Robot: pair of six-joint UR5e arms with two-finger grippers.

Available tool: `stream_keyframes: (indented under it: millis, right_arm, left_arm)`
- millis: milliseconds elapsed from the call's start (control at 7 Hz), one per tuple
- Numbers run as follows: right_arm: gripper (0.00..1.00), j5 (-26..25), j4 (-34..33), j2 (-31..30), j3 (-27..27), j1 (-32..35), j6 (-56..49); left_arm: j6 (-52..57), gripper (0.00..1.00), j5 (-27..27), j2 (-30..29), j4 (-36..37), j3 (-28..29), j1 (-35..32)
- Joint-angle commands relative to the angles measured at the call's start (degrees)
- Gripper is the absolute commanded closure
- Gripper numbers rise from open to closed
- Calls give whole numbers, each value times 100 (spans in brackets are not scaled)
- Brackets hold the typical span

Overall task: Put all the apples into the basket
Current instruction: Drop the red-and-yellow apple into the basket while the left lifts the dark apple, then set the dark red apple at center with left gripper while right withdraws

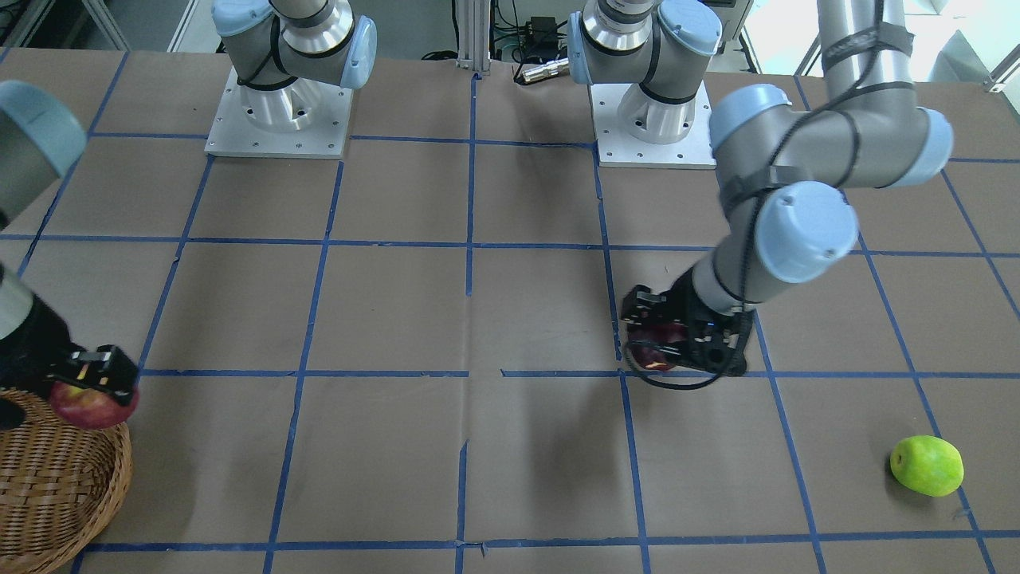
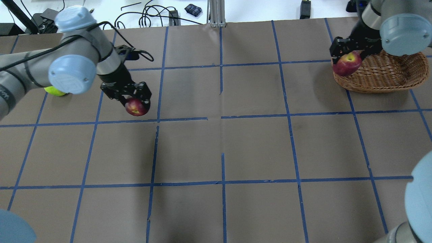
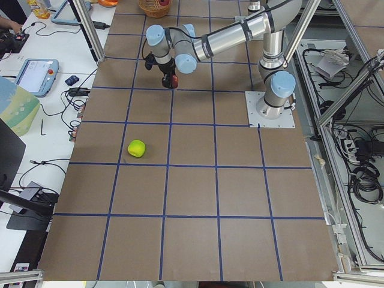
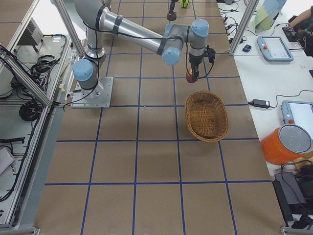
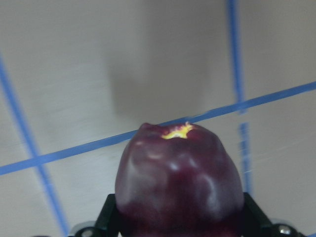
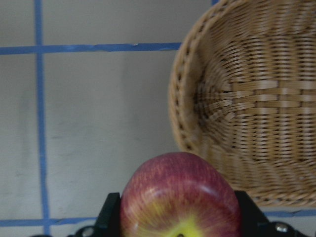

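Note:
My left gripper point(image 2: 135, 102) is shut on the dark maroon apple point(image 2: 136, 107) and holds it above the table; the apple fills the lower middle of the left wrist view point(image 5: 180, 182). My right gripper point(image 2: 347, 58) is shut on the red apple point(image 2: 346, 64) and holds it over the near-left rim of the wicker basket point(image 2: 384, 76). In the right wrist view the red apple point(image 6: 180, 197) hangs just outside the basket's rim point(image 6: 180, 113). The lime green apple point(image 1: 927, 465) lies on the table beyond the left arm, partly hidden by it in the overhead view point(image 2: 54, 91).
Brown paper with a blue tape grid covers the table point(image 2: 222, 148). Both arm bases point(image 1: 279, 112) stand at the robot's edge. Cables and small devices point(image 2: 152, 15) lie beyond the far table edge.

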Motion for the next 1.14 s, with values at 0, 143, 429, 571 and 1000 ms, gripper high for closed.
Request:
stream_keyframes:
  millis: [0,143,429,571,1000]
  right_arm:
    - [86,78,-432,778,-560,-847,-1190]
    - [71,200,-502,1172,-1034,-1032,-1602]
    - [64,649,-511,1667,-1433,-1490,-2548]
    - [57,650,-537,1756,-1460,-1509,-2825]
    - [0,615,-415,1722,-1461,-1509,-2871]
  left_arm:
    - [-2149,100,-322,-157,862,-5,-1541]
    - [-3472,100,-368,-367,1625,-22,-2051]
    - [-4057,89,-272,-868,1984,-58,-2512]
    - [-4161,1,-272,-1036,1993,-58,-2514]
    - [-4101,0,-19,-795,2373,134,-2375]
